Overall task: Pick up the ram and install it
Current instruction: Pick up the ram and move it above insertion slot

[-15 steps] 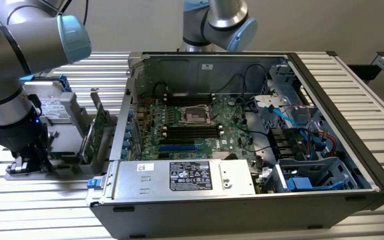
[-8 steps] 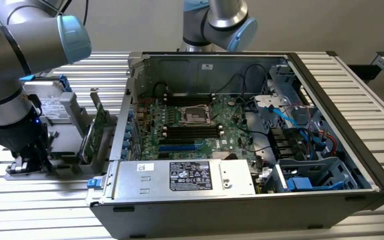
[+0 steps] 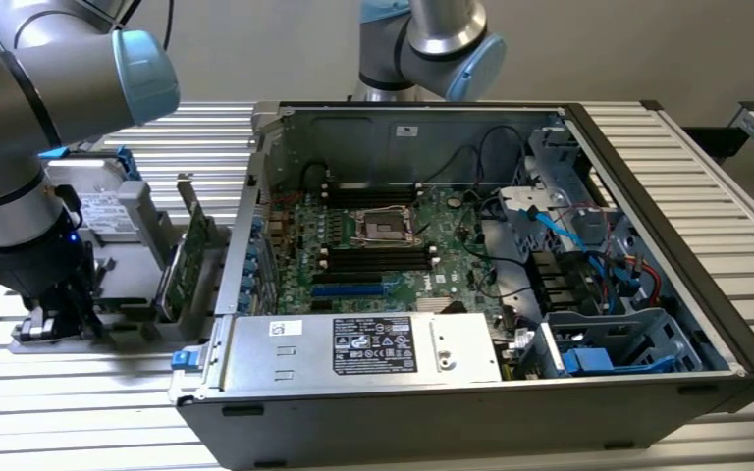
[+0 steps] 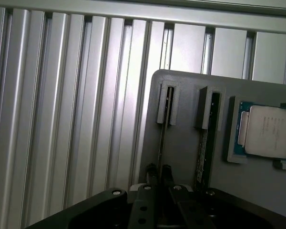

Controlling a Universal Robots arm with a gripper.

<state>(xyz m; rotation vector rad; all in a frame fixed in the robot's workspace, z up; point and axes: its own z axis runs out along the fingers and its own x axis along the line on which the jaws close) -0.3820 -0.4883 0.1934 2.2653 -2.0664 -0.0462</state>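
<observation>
The ram (image 4: 164, 129) stands on edge in a slot of the grey holder (image 4: 186, 152), so I see only its thin top edge. My gripper (image 4: 159, 171) is down over the middle of it, one dark finger on each side, shut on the stick, which still sits in its slot. A second stick (image 4: 206, 143) stands in the neighbouring slot. In the exterior view my gripper (image 3: 56, 316) is low over the holder (image 3: 134, 329) at the exterior view's left, beside the open computer case (image 3: 639, 226) with its motherboard (image 3: 377, 245) and black memory slots (image 3: 374, 257).
A processor chip (image 4: 266, 131) lies in a recess of the holder beside the sticks. A tall green expansion card (image 3: 191, 260) and a silver hard drive (image 3: 95, 211) stand between my arm and the case. A second robot arm (image 3: 430, 44) rises behind the case. The table is ribbed aluminium (image 4: 62, 119).
</observation>
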